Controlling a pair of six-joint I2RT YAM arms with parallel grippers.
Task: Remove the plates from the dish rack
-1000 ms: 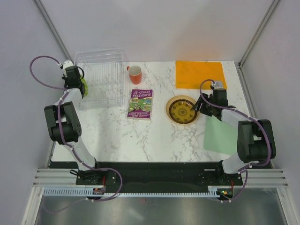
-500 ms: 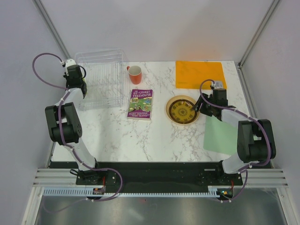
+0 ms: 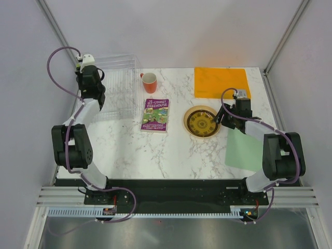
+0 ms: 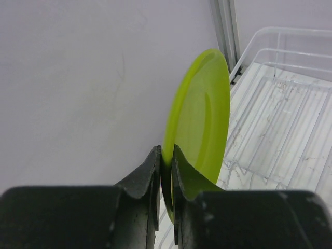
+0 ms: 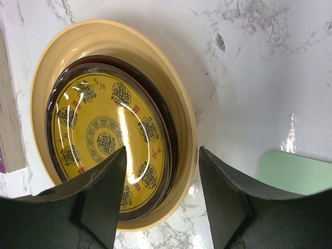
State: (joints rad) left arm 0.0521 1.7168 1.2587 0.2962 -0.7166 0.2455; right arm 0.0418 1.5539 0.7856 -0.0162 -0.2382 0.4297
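Pinching the round lime-green plate [image 4: 199,122], our left claw [image 4: 166,155] hangs beside the clear ribbed plastic rack [image 4: 282,129]; our right claw [image 5: 162,151] is spread.

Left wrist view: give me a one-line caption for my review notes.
Left fingers clamp the rim of the lime-green plate, held on edge, with the clear dish rack beside it.

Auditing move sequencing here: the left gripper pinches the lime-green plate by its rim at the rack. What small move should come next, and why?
Probably swing the left gripper rightward toward the middle of the table with the lime-green plate pinched. It appears lifted out of the dish rack, and the other plates lie stacked under the open right gripper, so that stack seems the destination.
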